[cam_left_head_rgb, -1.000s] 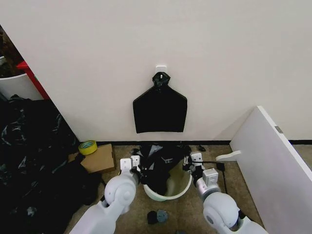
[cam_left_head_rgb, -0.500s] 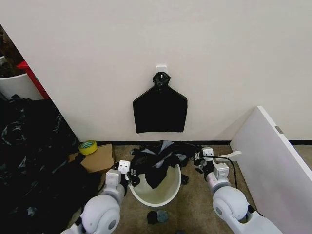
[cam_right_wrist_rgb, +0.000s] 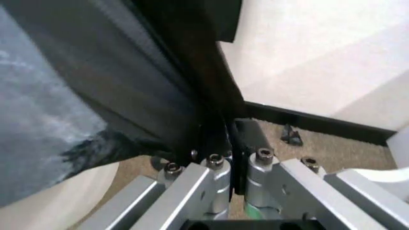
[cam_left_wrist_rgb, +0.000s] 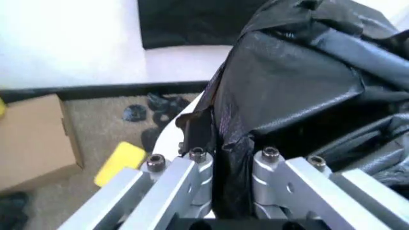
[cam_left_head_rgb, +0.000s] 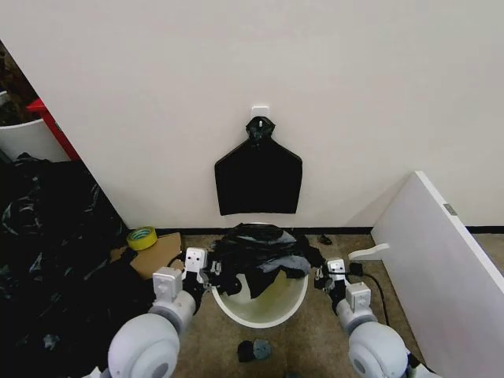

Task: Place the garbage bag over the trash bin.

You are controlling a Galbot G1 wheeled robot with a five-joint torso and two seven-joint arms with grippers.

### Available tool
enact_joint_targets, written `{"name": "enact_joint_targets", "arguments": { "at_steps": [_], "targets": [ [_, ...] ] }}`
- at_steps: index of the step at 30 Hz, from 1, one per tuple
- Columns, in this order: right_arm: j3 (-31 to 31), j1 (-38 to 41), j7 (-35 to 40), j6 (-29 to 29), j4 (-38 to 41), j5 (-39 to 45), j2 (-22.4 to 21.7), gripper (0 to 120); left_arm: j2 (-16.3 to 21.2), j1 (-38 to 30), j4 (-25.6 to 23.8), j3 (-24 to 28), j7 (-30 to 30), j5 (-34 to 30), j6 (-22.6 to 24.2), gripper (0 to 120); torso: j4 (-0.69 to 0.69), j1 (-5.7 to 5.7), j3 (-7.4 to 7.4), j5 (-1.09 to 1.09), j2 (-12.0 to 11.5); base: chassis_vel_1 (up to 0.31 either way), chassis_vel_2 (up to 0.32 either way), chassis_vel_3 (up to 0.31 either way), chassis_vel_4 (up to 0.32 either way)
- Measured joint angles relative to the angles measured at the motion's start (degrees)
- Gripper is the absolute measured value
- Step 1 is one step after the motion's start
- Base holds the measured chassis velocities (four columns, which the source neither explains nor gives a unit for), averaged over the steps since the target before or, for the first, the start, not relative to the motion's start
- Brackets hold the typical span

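On the floor against the wall, the trash bin [cam_left_head_rgb: 260, 311] stands upright with the garbage bag [cam_left_head_rgb: 260, 250] bunched over its far rim and sagging partly into the opening. The left gripper [cam_left_head_rgb: 211, 272] sits at the bin's left side and the right gripper [cam_left_head_rgb: 321, 276] at its right side; each is clenched on a fold of the bag's edge, as the wrist views show the film [cam_left_wrist_rgb: 281, 96] pinched between the left jaws and a dark pleat [cam_right_wrist_rgb: 185, 96] running down between the right ones.

The bag looks very light, limp and slick: it creases and drapes rather than keeping any shape, so it probably slides out of a loose pinch and could tear if stretched hard across the rolled rim. The hem at the mouth, on opposite sides, seems the sensible place to hold. The bin looks light too and might shift when tugged.
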Motion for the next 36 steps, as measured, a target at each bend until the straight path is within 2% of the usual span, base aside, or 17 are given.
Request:
{"name": "enact_joint_targets", "arguments": {
  "at_steps": [3, 6, 7, 8, 10, 12, 14, 16, 19, 22, 24, 30, 33, 36],
  "targets": [
    [0.64, -0.17, -1.92, 2.22, -1.02, -1.72, 0.21, 0, 0.01, 0.05, -0.6, -0.4, -0.15, -1.33, 1.2, 5, 0.0, 0.0, 0.0, 0.01, 0.0, 0.0, 0.0, 0.0, 0.0],
    [2.39, -0.24, -4.59, 10.47, -2.9, -5.72, 0.57, 0, -0.32, 0.21, -0.26, 0.4, -0.18, -0.52, 1.05, 5, 0.0, 0.0, 0.0, 0.01, 0.0, 0.0, 0.0, 0.0, 0.0],
    [3.12, -0.26, -5.2, 13.61, -3.42, -7.4, 0.62, 3, -0.51, 0.27, 0.2, 0.73, -0.09, 0.22, 0.55, 5, 0.0, 0.0, 0.0, 0.0, 0.0, 0.0, 0.0, 0.0, 0.0],
    [3.12, -0.26, -5.2, 13.61, -3.42, -7.4, 0.62, 3, -0.51, 0.27, 0.2, 0.73, -0.09, 0.22, 0.55, 5, 0.0, 0.0, 0.0, 0.0, 0.0, 0.0, 0.0, 0.0, 0.0],
    [4.89, -0.46, -6.18, 19.22, -4.2, -12.27, 0.48, 14, -0.9, 0.28, 1.36, 1.14, 0.38, 1.97, -0.46, 5, 0.0, 0.01, 0.0, 0.0, 0.0, 0.0, 0.0, 0.0, 0.0],
    [6.41, -0.9, -6.35, 22.47, -4.42, -17.01, 0.01, 22, -0.86, 0.04, 2.42, 1.29, 0.9, 3.32, -1.11, 5, 0.0, 0.0, 0.0, -0.01, 0.0, 0.0, 0.0, 0.0, 0.0],
    [6.96, -1.14, -6.24, 23.35, -4.39, -18.78, -0.24, 25, -0.65, -0.08, 3.0, 1.37, 1.46, 4.43, -1.55, 5, 0.01, 0.0, 0.0, -0.01, 0.0, 0.0, 0.0, 0.0, 0.0],
    [7.51, -1.79, -5.37, 24.1, -3.67, -22.18, -0.99, 35, 0.21, -0.15, 4.62, 1.43, 3.36, 8.04, -3.38, 5, -0.02, 0.01, 0.0, 0.0, 0.0, 0.0, 0.0, 0.0, 0.0],
    [7.23, -2.26, -4.95, 25.0, -2.61, -24.9, -1.63, 47, 1.29, 0.09, 5.72, 1.31, 4.81, 11.53, -4.9, 5, 0.01, 0.01, 0.0, 0.0, 0.0, 0.0, 0.0, 0.0, 0.0],
    [7.02, -2.56, -5.08, 26.4, -2.19, -28.95, -1.67, 58, 1.81, 0.11, 6.34, 1.58, 5.84, 13.45, -5.75, 5, 0.0, 0.01, 0.0, -0.01, 0.0, 0.0, 0.0, 0.0, 0.0],
    [7.01, -2.56, -5.35, 27.16, -2.19, -30.18, -1.67, 62, 1.84, 0.11, 6.6, 1.65, 6.15, 14.06, -6.14, 5, 0.0, 0.01, 0.0, -0.01, 0.0, 0.0, 0.0, 0.0, 0.0],
    [7.02, -1.02, -11.98, 36.18, -3.49, -36.96, -1.68, 86, 1.5, 0.87, 7.22, 2.51, 7.21, 16.66, -7.06, 5, -0.01, 0.01, 0.0, -0.01, 0.0, 0.0, 0.0, 0.0, 0.0],
    [6.7, 0.45, -15.35, 38.4, -3.65, -41.89, -2.01, 97, 1.22, 2.26, 6.93, 2.72, 7.92, 19.24, -7.51, 5, 0.02, 0.01, 0.0, 0.0, 0.0, 0.0, 0.0, 0.0, 0.0],
    [6.58, 1.0, -18.37, 38.53, -3.31, -43.54, -2.42, 100, 1.2, 2.79, 6.72, 2.99, 8.2, 20.29, -7.78, 5, 0.02, 0.0, 0.0, 0.0, 0.0, 0.0, 0.0, 0.0, 0.0]
  ]
}}
